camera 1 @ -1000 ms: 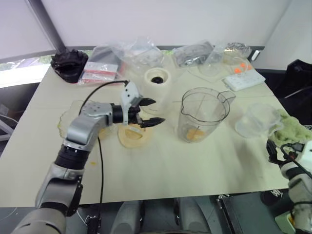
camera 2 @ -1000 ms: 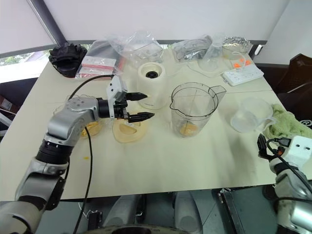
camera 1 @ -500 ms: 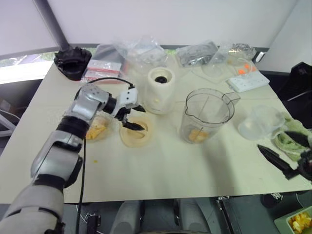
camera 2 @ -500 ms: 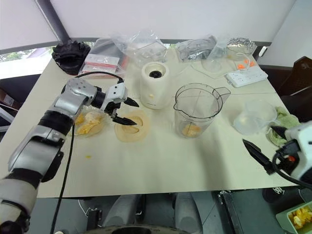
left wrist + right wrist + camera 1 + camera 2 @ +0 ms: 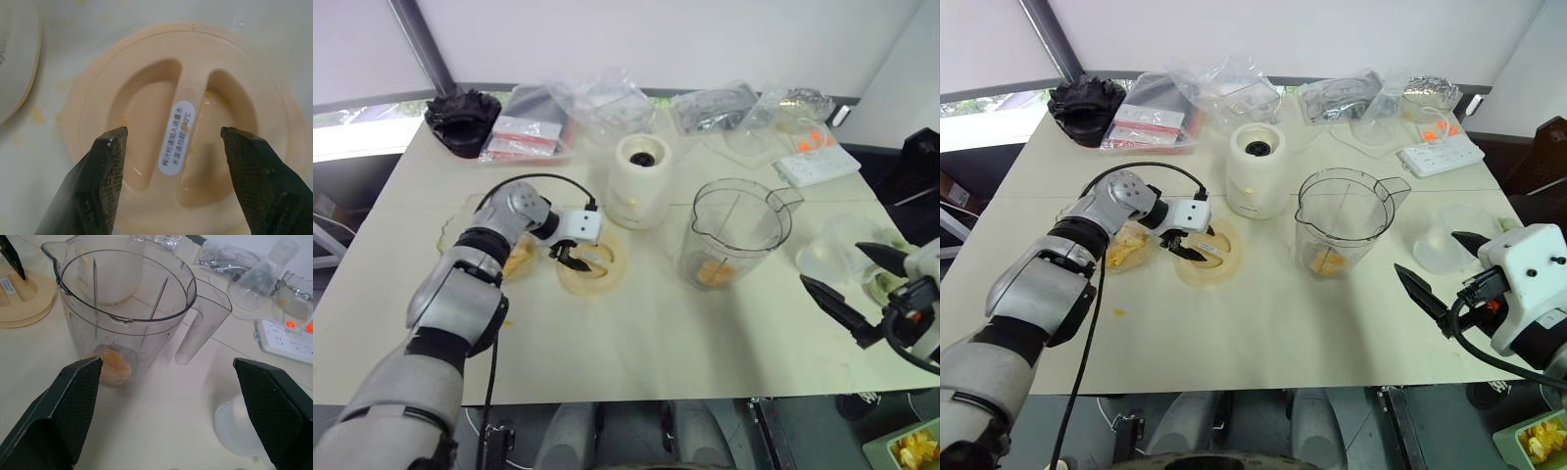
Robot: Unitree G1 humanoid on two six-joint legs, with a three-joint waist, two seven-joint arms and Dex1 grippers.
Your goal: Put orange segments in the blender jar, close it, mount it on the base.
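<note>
Some orange segments (image 5: 113, 364) already lie at the bottom of the blender jar (image 5: 736, 235), which stands open right of the base (image 5: 640, 182). The left gripper (image 5: 173, 147), jaws apart, hangs over the flat cream lid (image 5: 183, 129), straddling its handle ridge. The right gripper (image 5: 168, 396), jaws wide and empty, faces the jar. Closing and mounting remain.
</note>
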